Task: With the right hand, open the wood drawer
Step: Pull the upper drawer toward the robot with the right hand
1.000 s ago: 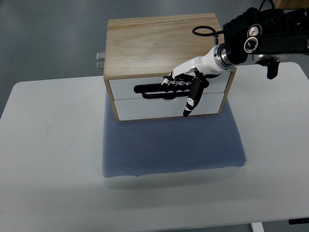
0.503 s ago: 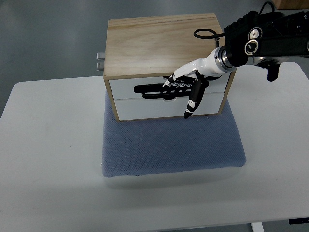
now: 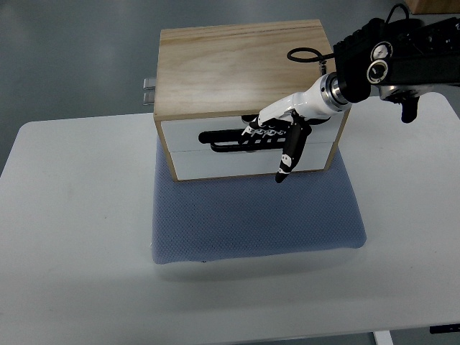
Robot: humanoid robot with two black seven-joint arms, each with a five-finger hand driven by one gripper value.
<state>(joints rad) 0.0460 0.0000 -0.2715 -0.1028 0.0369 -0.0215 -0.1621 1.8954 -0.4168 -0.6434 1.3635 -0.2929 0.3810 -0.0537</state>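
A wood drawer box (image 3: 241,61) stands on a blue mat, with two white drawer fronts facing me. The upper drawer front (image 3: 187,135) carries a long black handle (image 3: 226,137). My right hand (image 3: 272,134) reaches in from the right edge, and its white and black fingers (image 3: 260,131) are curled over the handle's right part. The thumb (image 3: 287,154) points down across the lower drawer front (image 3: 230,163). The upper front stands slightly forward of the lower one. The left arm does not show.
The blue-grey mat (image 3: 251,215) lies on a white table (image 3: 72,215). A small metal bracket (image 3: 149,90) sticks out from the box's left side. My right forearm (image 3: 388,57) hangs to the right of the box.
The right hand has drawn a little toward me with the handle, and the upper drawer front has come slightly forward over the lower one.
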